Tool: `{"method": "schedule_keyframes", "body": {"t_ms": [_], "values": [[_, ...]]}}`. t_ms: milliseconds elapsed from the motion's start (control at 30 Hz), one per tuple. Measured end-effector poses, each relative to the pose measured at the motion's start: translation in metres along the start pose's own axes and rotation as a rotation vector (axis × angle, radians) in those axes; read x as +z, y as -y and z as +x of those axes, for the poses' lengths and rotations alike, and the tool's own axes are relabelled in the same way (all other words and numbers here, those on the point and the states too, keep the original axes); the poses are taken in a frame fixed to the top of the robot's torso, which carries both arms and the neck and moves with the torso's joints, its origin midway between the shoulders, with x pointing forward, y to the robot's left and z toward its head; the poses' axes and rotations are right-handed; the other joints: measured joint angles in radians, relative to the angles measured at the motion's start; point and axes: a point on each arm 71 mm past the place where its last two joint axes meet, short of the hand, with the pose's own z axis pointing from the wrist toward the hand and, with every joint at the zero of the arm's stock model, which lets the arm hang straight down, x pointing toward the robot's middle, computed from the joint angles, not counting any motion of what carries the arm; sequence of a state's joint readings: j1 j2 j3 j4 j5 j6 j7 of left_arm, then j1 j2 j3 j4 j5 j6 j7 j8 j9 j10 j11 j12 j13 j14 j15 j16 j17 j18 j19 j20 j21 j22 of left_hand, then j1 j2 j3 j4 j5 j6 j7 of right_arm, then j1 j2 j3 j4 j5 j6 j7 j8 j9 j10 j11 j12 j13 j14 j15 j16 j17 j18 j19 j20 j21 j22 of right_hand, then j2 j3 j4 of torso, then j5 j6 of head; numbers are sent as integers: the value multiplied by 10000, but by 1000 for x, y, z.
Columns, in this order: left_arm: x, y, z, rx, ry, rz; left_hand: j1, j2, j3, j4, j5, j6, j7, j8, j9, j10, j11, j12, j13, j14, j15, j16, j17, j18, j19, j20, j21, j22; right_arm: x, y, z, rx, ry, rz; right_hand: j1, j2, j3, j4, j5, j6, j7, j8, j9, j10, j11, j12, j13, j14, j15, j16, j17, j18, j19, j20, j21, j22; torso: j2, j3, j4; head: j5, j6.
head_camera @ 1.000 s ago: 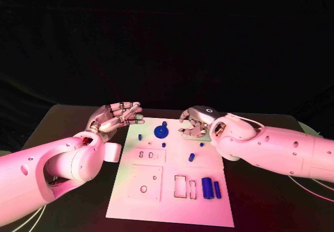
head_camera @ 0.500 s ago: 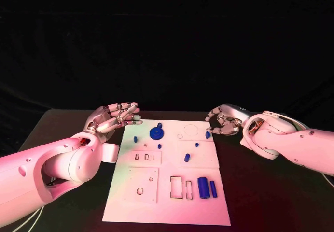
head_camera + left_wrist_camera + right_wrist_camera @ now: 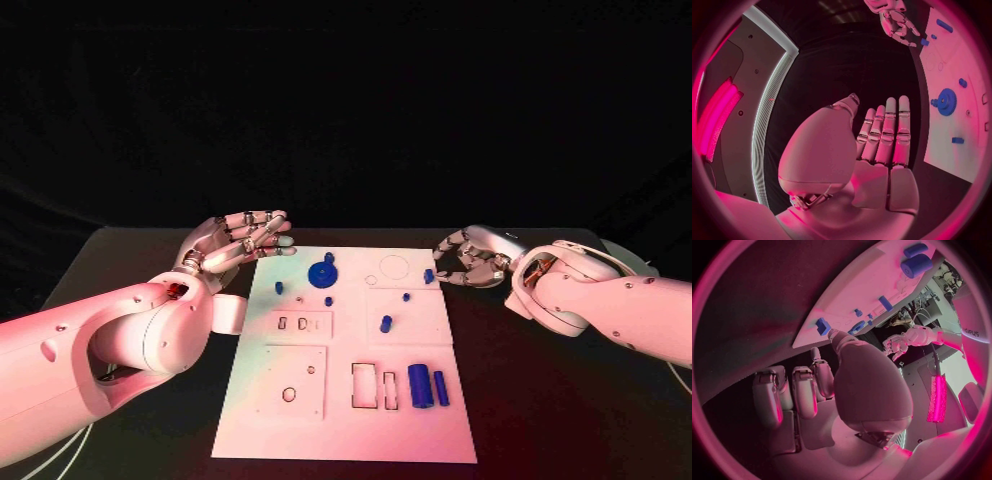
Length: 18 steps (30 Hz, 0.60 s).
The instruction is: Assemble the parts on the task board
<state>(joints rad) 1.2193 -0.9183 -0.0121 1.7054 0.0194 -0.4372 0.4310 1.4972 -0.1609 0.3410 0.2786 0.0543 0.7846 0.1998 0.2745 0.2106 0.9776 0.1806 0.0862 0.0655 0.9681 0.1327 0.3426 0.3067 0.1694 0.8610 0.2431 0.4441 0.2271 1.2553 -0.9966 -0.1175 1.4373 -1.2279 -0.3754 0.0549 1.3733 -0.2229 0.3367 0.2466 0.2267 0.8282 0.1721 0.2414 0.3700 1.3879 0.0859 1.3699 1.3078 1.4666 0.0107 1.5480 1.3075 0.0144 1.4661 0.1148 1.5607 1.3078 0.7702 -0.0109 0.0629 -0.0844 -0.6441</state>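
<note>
The white task board lies in the middle of the black table. On it are a blue gear, several small blue pegs such as one mid-board, and a thick blue cylinder beside a thinner bar. A small blue part stands at the board's far right edge. My right hand hovers just off that edge with its fingers curled nearly shut and its thumb close beside that part; I cannot tell whether they touch. My left hand is held up and spread at the far left corner, holding nothing.
Empty cut-outs sit on the board: two small slots, a round hole and tall rectangular slots. Black table borders the board on both sides. The gear lies nearest my left hand's fingers.
My right hand has drawn back to the right, from above the board's far middle to just off its far right edge. The left hand has stayed put.
</note>
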Motion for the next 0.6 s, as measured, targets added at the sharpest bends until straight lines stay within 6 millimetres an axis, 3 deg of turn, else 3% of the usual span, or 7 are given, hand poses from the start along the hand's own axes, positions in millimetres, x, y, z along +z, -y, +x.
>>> {"method": "schedule_keyframes", "body": {"t_ms": [600], "values": [[0, 0, -1, 9, 13, -8, 0, 0, 0, 0, 0, 0, 0, 0, 1, 0, 0, 0, 0, -34, 35, 1, 13, 0, -37, -37, 0, -2, 6, -1, 13, 283, -168, -127, 168, 95, 70, -69, 93, 76, -1, 0, 24, 0, 0, 63, -2, 0, 0, 0, -2, 0, 0, 0, 0, -2, -14, -21, 3, 62, -71]]}}
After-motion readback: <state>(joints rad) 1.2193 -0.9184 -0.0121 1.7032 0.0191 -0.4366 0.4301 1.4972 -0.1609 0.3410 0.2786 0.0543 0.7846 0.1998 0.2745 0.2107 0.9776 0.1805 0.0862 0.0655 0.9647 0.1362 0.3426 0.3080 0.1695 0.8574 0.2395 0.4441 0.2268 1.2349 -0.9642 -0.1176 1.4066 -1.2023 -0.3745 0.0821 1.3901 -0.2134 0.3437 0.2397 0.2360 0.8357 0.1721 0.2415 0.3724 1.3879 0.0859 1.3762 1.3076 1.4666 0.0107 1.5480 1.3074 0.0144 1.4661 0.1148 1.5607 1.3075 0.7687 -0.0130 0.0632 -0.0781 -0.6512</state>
